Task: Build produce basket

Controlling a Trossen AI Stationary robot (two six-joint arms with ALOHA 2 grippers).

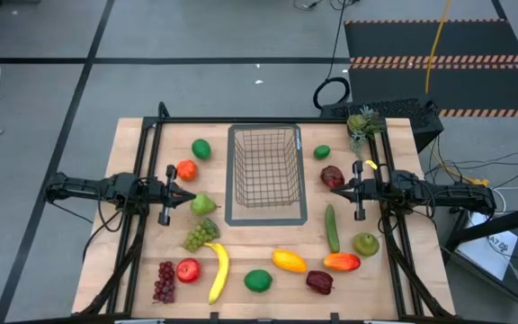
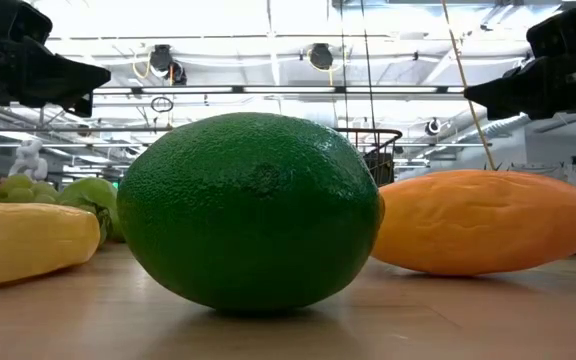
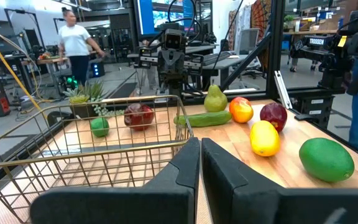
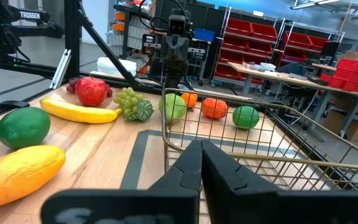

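Basket [image 1: 266, 175] empty; left gripper [image 1: 187, 195] and right gripper [image 1: 335, 190] closed, holding nothing; risk: round produce like the pear [image 1: 203, 205] rolling off when nudged.

Wooden table [image 1: 133, 234], pale planks, black frame rail along its edges. Grey flat mat [image 1: 226, 214] on the tabletop, between the two sets of jaws. Beyond the table: grey floor, black ribbed mat [image 1: 439, 54] with striped hazard edging, yellow cable [image 1: 435, 45]. Person in white top [image 3: 76, 38] standing far off past the left jaws. Red shelving bins [image 4: 253, 37] far beyond the right jaws.
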